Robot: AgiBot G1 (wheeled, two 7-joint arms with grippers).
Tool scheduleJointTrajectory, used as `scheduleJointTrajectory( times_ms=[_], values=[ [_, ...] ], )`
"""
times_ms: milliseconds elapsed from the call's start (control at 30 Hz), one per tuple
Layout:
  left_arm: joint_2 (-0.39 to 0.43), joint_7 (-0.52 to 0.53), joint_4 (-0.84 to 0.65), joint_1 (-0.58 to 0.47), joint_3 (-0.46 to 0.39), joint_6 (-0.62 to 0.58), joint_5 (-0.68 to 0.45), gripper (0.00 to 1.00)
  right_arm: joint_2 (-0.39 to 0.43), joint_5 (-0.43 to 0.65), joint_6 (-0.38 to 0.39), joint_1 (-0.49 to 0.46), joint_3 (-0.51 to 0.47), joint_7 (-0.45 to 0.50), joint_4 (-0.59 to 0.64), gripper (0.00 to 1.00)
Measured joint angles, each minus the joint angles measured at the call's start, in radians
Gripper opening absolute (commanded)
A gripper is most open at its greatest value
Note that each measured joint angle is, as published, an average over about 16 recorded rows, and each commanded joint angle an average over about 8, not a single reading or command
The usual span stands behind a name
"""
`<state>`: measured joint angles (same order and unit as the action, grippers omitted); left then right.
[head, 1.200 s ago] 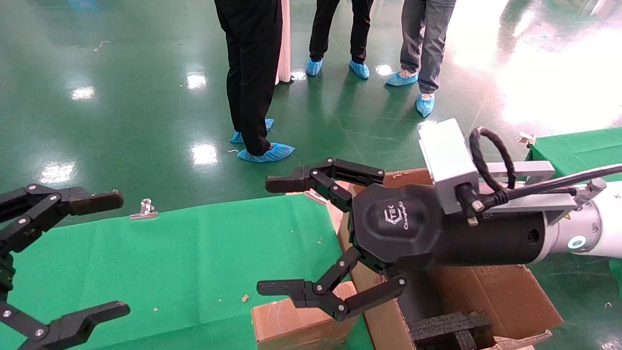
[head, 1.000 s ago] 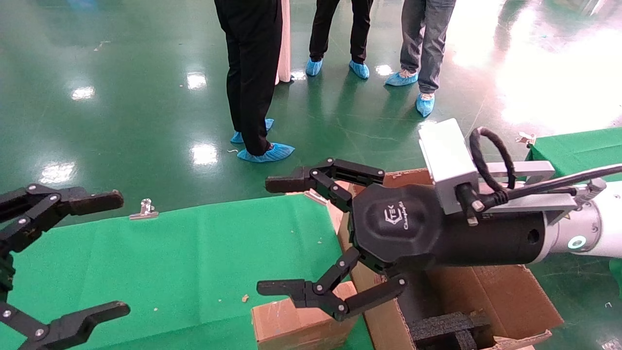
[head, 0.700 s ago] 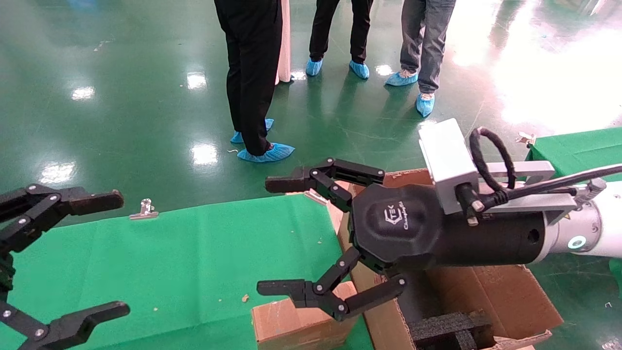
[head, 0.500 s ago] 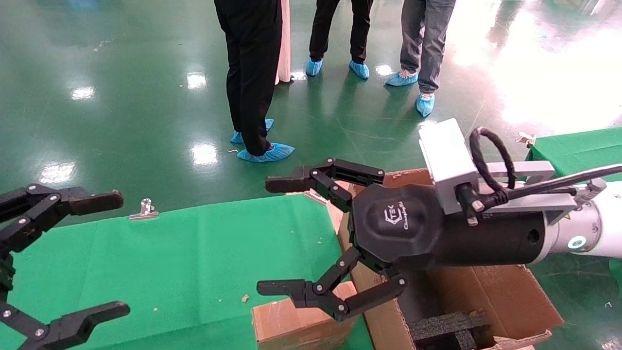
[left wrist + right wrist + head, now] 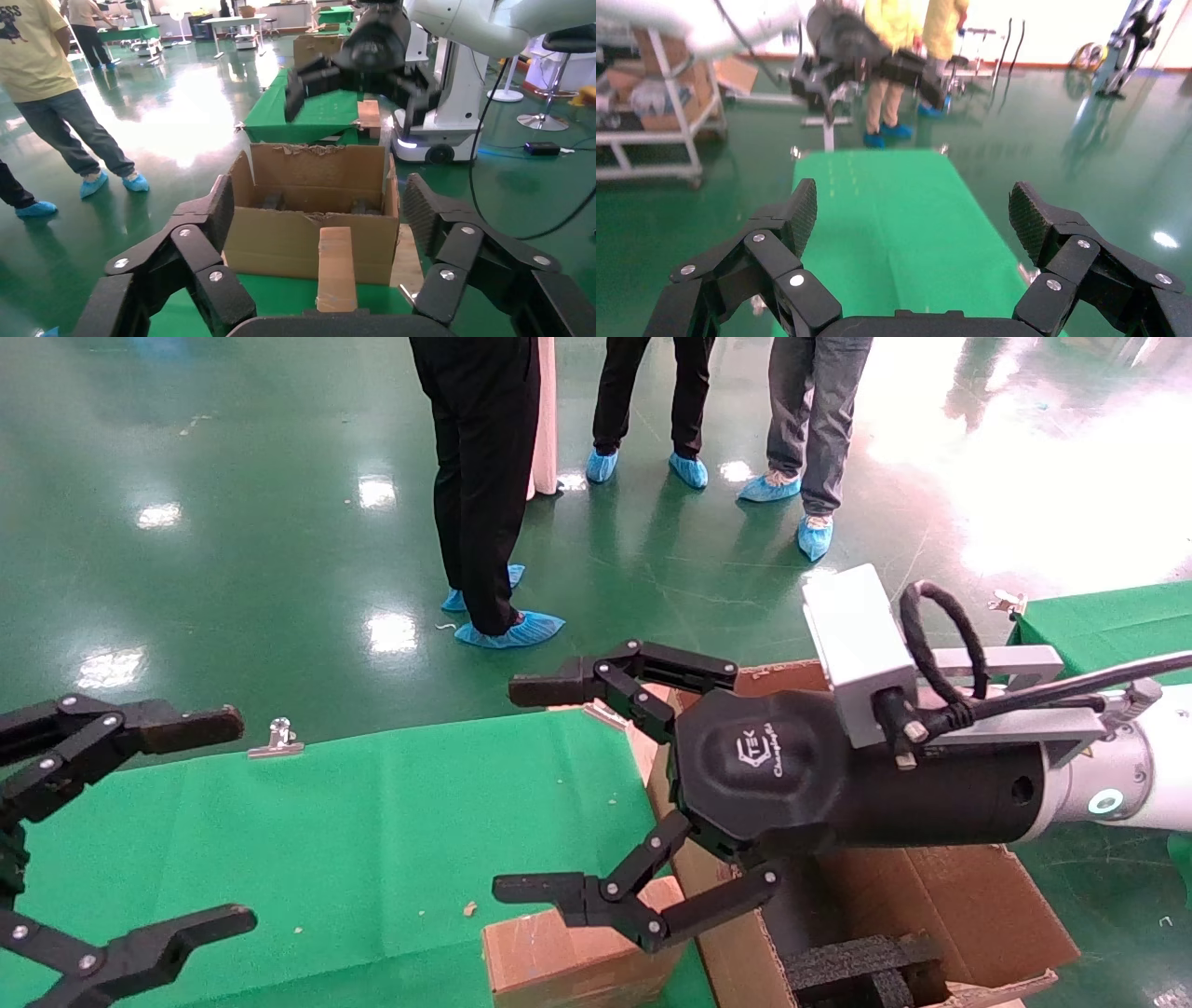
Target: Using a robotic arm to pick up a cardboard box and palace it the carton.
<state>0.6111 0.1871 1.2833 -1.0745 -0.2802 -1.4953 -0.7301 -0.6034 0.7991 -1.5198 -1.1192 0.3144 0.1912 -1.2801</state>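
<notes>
Head view: the robotic arm (image 5: 1145, 784) is reaching in from the right edge of the picture, its right claw (image 5: 531, 789) hanging with both fingers spread wide apart and gripping nothing. One finger is lying above the far right corner of the green surface (image 5: 326, 822); the other finger is hovering well above the cardboard box (image 5: 559, 957), with no contact discernible. The cardboard box is resting at the near right edge of the surface, directly beside the carton (image 5: 968, 905); whether the two are touching cannot be told. The carton is standing past the surface's right edge, open at the top, with black foam blocks (image 5: 857, 966) showing inside.

The left claw (image 5: 237, 822) is hanging over the left edge of the surface, likewise fully spread and empty. A metal clip (image 5: 277, 738) is sitting on the far edge of the surface.

Left wrist view: the cardboard box (image 5: 336, 270) is appearing between the parted fingers of the left claw (image 5: 320, 210), in front of the carton (image 5: 309, 217).

Right wrist view: the right claw (image 5: 916, 210) is framing the bare green surface (image 5: 891, 217).
</notes>
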Motion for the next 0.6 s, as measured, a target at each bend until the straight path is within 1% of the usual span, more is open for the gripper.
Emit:
scheduleJointTrajectory(
  times_ms=[133,267,433,600],
  values=[
    [0.0,0.0,0.0,0.0,0.0,0.0,0.0,0.0,-0.002,0.069,-0.022,-0.051,0.042,0.008,0.008,1.0],
    [0.0,0.0,0.0,0.0,-0.001,0.0,0.0,0.0,-0.01,0.154,-0.044,-0.12,0.105,0.022,0.022,1.0],
    [0.0,-0.001,-0.001,0.0,-0.001,0.0,0.001,0.0,-0.035,0.258,-0.064,-0.217,0.211,0.038,0.047,1.0],
    [0.0,-0.001,-0.001,-0.001,-0.001,0.0,0.001,0.0,-0.068,0.337,-0.07,-0.31,0.335,0.043,0.079,1.0]
  ],
)
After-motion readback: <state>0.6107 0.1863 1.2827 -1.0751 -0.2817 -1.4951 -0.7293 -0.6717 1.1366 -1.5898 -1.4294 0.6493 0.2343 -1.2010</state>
